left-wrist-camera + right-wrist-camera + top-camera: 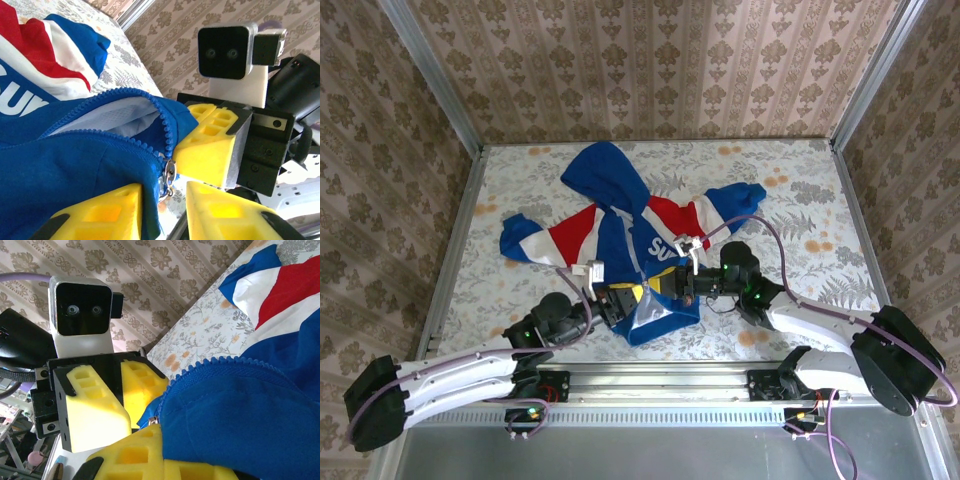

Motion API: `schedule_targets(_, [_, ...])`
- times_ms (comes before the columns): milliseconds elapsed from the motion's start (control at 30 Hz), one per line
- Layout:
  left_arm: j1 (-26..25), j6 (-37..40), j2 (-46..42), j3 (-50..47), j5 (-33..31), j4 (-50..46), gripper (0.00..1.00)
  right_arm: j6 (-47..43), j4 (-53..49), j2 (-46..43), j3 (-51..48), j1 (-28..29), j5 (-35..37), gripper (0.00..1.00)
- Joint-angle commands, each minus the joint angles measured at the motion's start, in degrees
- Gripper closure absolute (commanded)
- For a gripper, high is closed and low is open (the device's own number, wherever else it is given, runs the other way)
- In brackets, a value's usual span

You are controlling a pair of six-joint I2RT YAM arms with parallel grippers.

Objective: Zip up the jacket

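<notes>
The jacket (pixel 620 225) lies spread in the middle of the table (pixel 800 190), hood on the far side and hem at the fingers of both arms. The left gripper (pixel 618 300) and right gripper (pixel 672 283) meet nose to nose at that hem, close enough to crowd each other. Purple cables (pixel 775 240) loop over the table behind the right fingers.

The table is pale with a leafy flower print. Patterned wallpaper walls (pixel 650 60) close it in on three sides, with metal posts (pixel 430 70) at the corners.

The left wrist view shows the zipper pull (pixel 170 172) hanging between the left fingertips. These stand narrowly apart around the hem's edge, and I cannot tell whether they pinch it. Just beyond them the zipper teeth are parted, and the right fingers are clamped on the jacket's blue edge. The right wrist view shows blue cloth draped over its own fingers, with the left fingers just beside the hem corner.
</notes>
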Motion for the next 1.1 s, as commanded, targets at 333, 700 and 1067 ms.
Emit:
schedule_targets(333, [-0.6,0.0,-0.2,0.4,-0.5,1.7,0.99,0.8,3.0,1.1,1.1,0.9,-0.6,1.00])
schedule_targets(700, [-0.7,-0.5,0.5,7.4,0.0,-23.9,1.00,-0.5,1.1,5.0,2.4,0.9,0.8,1.00])
schedule_targets(1067, [5.8,-1.0,7.1,14.2,7.4,-37.9,1.00,-3.4,-5.7,8.8,3.0,0.8,4.5,0.45])
